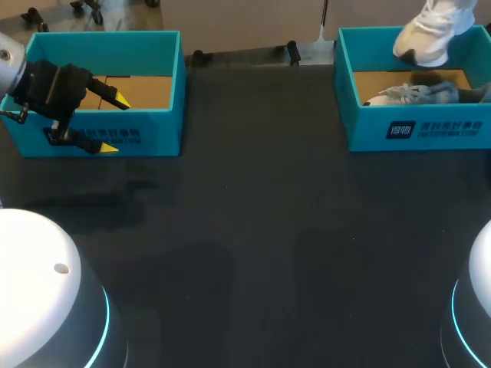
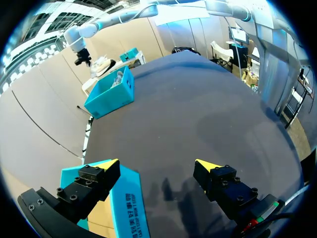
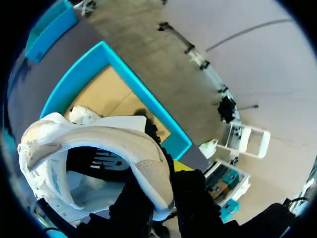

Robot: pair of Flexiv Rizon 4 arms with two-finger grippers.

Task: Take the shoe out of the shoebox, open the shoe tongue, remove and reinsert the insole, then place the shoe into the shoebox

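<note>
A white shoe (image 1: pixel 431 31) hangs above the right teal shoebox (image 1: pixel 418 126), over its far wall. In the right wrist view my right gripper (image 3: pixel 161 184) is shut on the heel collar of the white shoe (image 3: pixel 99 148), with the shoebox (image 3: pixel 133 82) below. A second, grey-white shoe (image 1: pixel 410 94) lies inside that box. My left gripper (image 1: pixel 113 123) stands open at the front wall of the left teal shoebox (image 1: pixel 153 115), holding nothing. In the left wrist view the left gripper (image 2: pixel 156 165) has one finger over that box's wall (image 2: pixel 126 198).
The black table top (image 1: pixel 261 230) stretches between the two boxes. In the left wrist view the right shoebox (image 2: pixel 111 91) stands far across the table, with my right arm (image 2: pixel 79 37) above it.
</note>
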